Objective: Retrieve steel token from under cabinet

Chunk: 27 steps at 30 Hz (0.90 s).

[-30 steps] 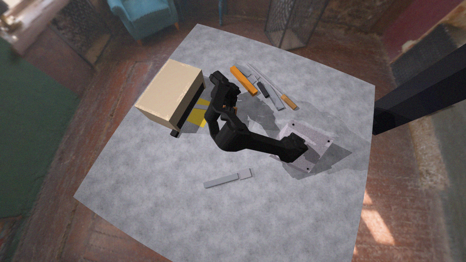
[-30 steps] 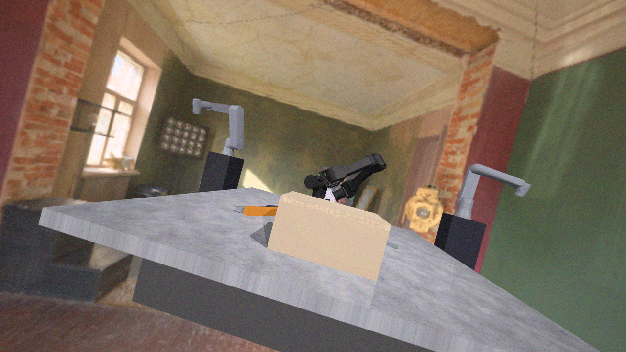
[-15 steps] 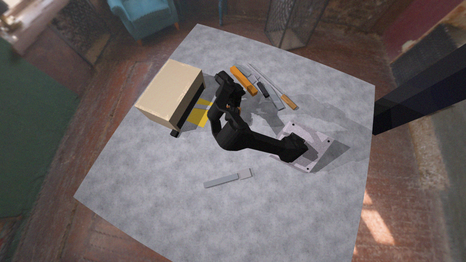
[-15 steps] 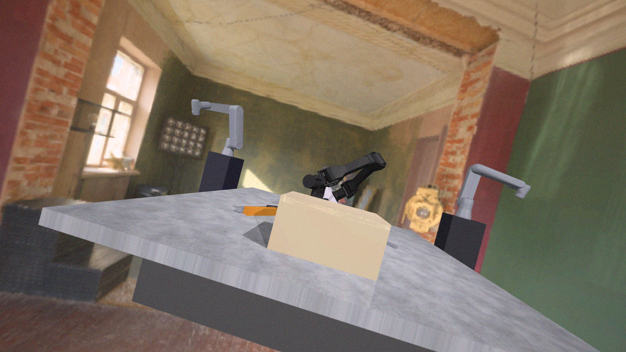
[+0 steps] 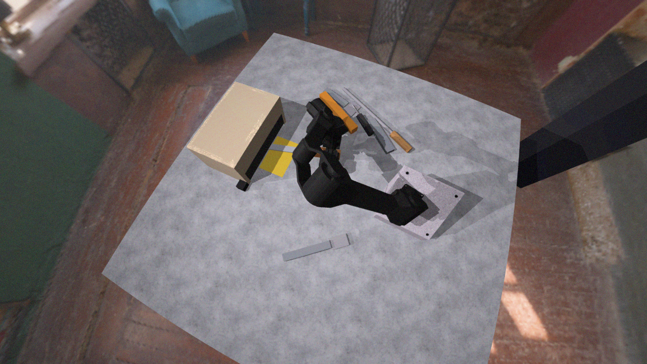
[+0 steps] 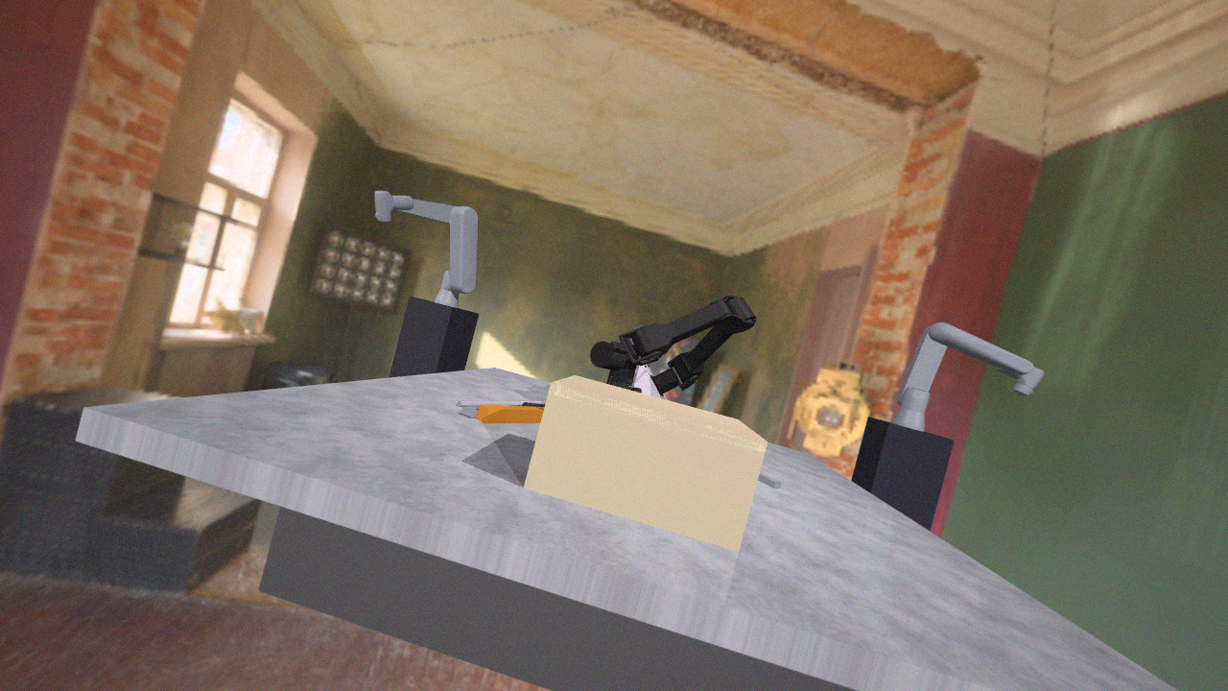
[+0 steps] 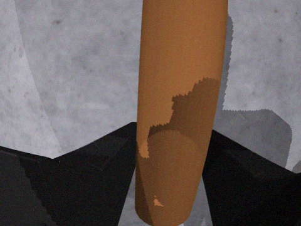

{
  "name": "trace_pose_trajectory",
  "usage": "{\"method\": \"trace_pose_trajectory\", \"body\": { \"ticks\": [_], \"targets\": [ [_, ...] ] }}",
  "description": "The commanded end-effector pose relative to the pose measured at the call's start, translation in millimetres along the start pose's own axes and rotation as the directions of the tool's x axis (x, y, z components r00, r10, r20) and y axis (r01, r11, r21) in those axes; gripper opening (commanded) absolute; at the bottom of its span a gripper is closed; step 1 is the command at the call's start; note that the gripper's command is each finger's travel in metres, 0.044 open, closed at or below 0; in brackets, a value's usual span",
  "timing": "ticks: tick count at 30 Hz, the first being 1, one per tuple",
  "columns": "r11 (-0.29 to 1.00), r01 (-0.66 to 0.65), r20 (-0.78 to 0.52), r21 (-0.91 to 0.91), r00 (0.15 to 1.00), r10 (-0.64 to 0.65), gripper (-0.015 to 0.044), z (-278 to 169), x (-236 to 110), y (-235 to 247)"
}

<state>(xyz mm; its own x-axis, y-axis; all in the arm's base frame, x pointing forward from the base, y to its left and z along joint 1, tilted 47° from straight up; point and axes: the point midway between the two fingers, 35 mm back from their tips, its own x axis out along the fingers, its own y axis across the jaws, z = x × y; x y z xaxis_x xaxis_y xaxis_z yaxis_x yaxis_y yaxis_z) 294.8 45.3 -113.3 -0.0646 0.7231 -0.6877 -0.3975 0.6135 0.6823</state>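
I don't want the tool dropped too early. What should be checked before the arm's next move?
1. Grip: the claw is shut on the orange handle: ok.
2. Token lying flat inside the yellow marked area: cannot tell; only a gray strip shows across it.
3. Tool out from under the cabinet: cannot tell; the strip runs up to the cabinet's foot.
4. Tool put down and claw open: not ok.
5. Spare tools lying apart from the marked area: ok.
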Motion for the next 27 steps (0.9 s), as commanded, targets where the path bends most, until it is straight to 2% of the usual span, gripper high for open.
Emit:
{"method": "trace_pose_trajectory", "body": {
  "ticks": [1,27],
  "targets": [
    [1.000,-0.002,-0.006,0.004,1.000,0.003,0.0000,-10.6,0.9,0.7],
    [1.000,-0.001,-0.007,0.005,1.000,0.001,0.0000,-55.7,0.2,-2.6]
  ]
}}
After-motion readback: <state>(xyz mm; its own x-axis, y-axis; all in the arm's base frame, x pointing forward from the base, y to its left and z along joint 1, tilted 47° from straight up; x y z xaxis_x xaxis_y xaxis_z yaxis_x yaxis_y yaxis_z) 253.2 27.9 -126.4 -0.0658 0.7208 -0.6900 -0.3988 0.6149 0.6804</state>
